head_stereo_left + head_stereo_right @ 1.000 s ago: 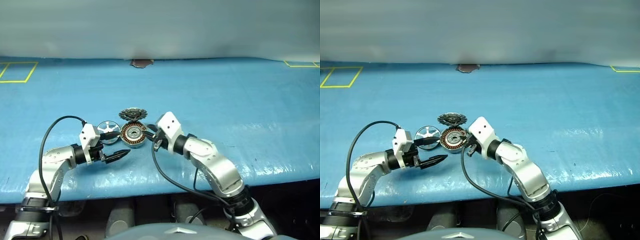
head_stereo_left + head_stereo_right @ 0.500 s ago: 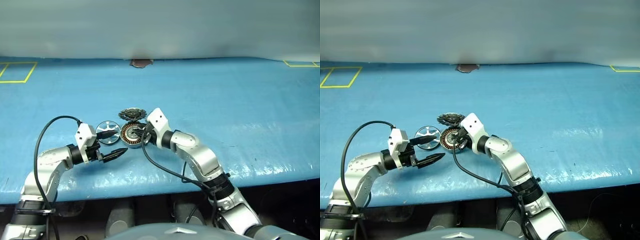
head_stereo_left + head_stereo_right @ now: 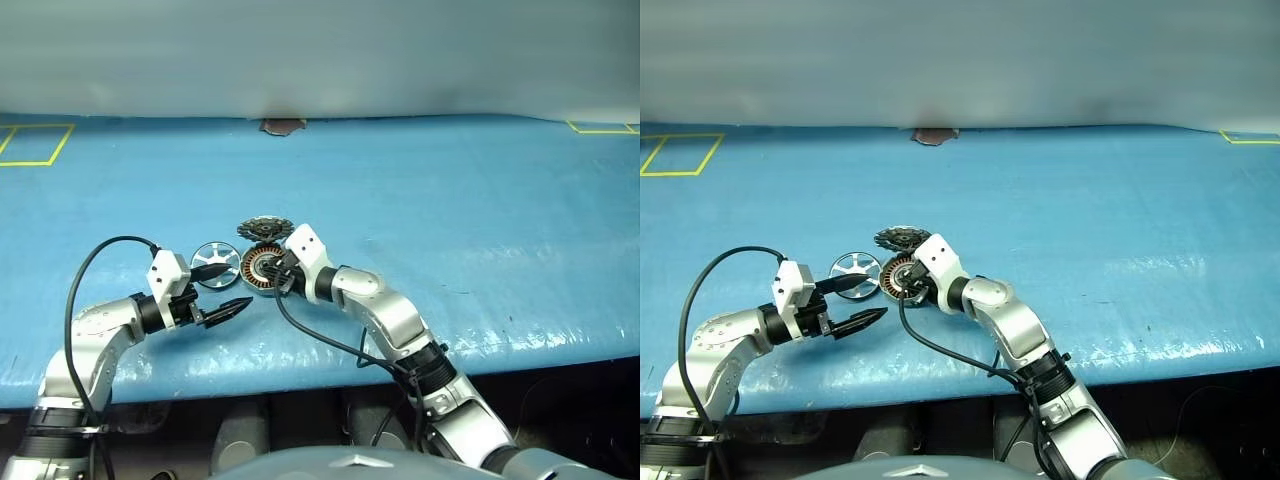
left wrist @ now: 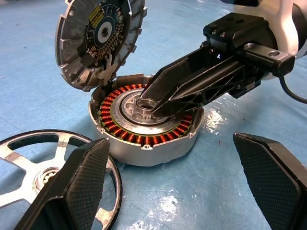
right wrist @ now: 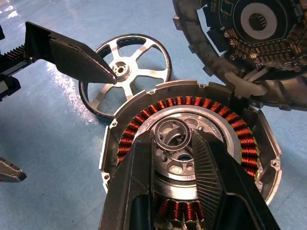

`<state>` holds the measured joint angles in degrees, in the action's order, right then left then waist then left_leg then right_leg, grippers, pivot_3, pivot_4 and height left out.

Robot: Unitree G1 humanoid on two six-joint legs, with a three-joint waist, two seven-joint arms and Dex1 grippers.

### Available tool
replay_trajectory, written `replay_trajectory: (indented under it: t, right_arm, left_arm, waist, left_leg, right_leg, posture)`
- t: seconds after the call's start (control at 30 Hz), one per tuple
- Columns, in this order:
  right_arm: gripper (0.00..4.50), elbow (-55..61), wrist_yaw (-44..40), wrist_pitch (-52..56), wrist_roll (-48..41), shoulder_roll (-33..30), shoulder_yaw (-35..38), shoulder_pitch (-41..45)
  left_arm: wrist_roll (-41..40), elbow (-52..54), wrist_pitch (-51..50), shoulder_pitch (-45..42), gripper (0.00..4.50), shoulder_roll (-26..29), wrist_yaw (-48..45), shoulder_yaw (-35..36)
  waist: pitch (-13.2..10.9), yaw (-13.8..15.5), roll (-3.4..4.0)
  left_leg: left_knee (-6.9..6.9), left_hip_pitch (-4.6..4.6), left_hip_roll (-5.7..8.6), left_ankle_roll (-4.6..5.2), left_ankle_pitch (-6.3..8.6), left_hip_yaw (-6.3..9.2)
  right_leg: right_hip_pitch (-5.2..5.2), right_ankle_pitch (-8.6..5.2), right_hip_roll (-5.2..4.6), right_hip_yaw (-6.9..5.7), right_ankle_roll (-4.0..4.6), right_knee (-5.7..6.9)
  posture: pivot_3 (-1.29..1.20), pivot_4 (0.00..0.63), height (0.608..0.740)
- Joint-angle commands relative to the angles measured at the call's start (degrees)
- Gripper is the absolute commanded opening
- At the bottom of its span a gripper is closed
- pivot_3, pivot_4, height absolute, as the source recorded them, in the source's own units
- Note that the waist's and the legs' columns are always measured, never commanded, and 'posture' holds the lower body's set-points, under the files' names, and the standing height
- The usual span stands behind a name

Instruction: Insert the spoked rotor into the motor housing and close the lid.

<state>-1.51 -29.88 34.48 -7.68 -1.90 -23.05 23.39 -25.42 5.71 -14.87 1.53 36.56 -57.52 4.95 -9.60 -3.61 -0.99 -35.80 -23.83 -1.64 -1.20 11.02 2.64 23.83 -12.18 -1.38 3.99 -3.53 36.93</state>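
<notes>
Head view: I'm seeing the housing (image 3: pixel 262 268) lying on the blue bench (image 3: pixel 450 220), rotor (image 3: pixel 213 263) just left, lid (image 3: pixel 265 228) tilted behind. Left wrist: left pincer (image 4: pixel 175 184) is gaping wide, holding nothing. Right wrist: right pincer (image 5: pixel 173 136) is pinching a small ring (image 5: pixel 174 134) over the housing's centre.

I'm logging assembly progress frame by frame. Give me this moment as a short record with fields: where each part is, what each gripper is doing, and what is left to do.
motor housing: flat on the blue table, copper windings exposed
lid: open, tilted up at the housing's far edge
spoked rotor: flat on the table beside the housing, not inserted
small ring: held between the right fingers over the housing's centre
right gripper: shut on the small ring
left gripper: open, empty, one finger over the rotor
remaining: rotor in, lid closed
</notes>
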Motion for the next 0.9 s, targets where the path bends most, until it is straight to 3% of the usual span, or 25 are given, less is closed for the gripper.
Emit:
replay_trajectory:
  t: [0.03,0.47,0.6,0.9]
  right_arm:
    - [0.76,-0.12,0.28,-0.58,0.01,0.6,0.53,0.5]
    - [0.76,1.44,-0.39,-0.06,1.93,-1.26,-0.94,0.7]
    - [2.07,2.29,0.74,-1.02,3.04,-1.16,-0.84,0.51]
    - [2.07,4.77,0.93,-1.38,2.68,-0.72,-0.45,0.38]
  left_arm:
    - [-0.77,2.5,-0.07,-0.1,4.5,0.75,0.07,1.41]
    - [-0.42,1.84,0.34,-0.48,4.5,0.6,0.02,1.3]
    - [-0.32,1.77,0.3,-0.62,4.5,0.54,0.2,1.24]
    - [0.07,1.1,0.65,-1.47,4.5,0.38,0.04,0.8]
  waist:
    - [0.0,-0.02,0.0]
    - [0.0,0.01,0.0]
    - [0.0,-0.02,0.0]
    - [0.0,-0.02,0.0]
  left_leg:
    - [0.0,0.0,0.0,0.0,0.0,0.0]
    - [0.0,0.01,0.0,0.0,0.0,0.0]
    - [0.0,0.01,0.0,0.0,0.0,0.0]
    - [0.01,-0.01,0.0,0.0,0.0,0.0]
  right_leg:
    - [0.0,0.0,0.0,0.0,0.0,0.0]
    - [-0.01,0.0,-0.01,0.0,0.0,0.0]
    - [-0.01,0.0,0.0,0.0,0.0,0.0]
    - [0.01,0.0,0.0,0.0,0.0,-0.01]
  posture:
    - [0.0,0.15,0.74]
    - [0.0,0.15,0.74]
    - [0.0,0.15,0.74]
    - [0.0,0.15,0.74]
